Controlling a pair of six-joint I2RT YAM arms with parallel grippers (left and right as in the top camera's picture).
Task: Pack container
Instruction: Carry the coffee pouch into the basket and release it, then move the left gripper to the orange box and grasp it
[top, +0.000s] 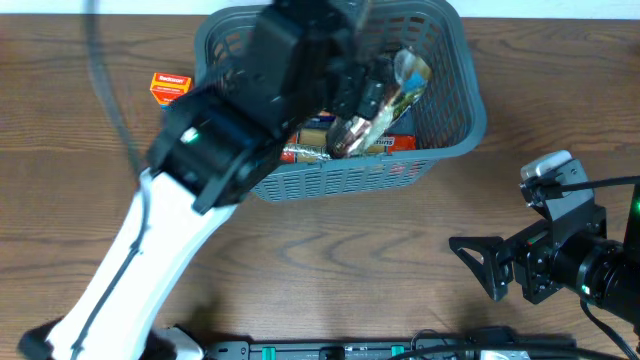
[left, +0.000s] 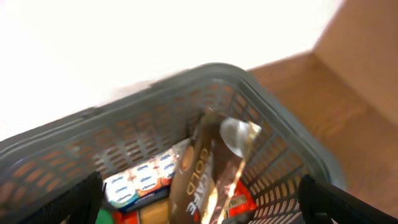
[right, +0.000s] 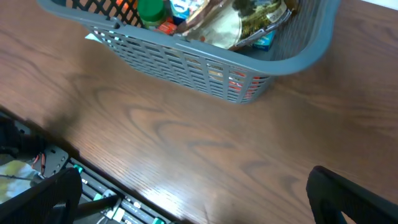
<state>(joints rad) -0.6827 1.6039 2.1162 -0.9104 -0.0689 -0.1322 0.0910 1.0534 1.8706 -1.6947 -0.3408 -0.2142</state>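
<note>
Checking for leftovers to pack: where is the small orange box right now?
In the overhead view, the orange box lies on the wooden table, just outside the grey basket's left wall, on the robot's left side.

One large dark grey plastic basket with slatted sides stands on the wooden desk. Outside the basket, at its left side in the overhead view, lies one small orange cardboard box. Inside the basket there are one shiny brown foil coffee pouch, one green-capped bottle and one white-and-blue multipack of small cartons; other packs lie underneath, too hidden to count.
</note>
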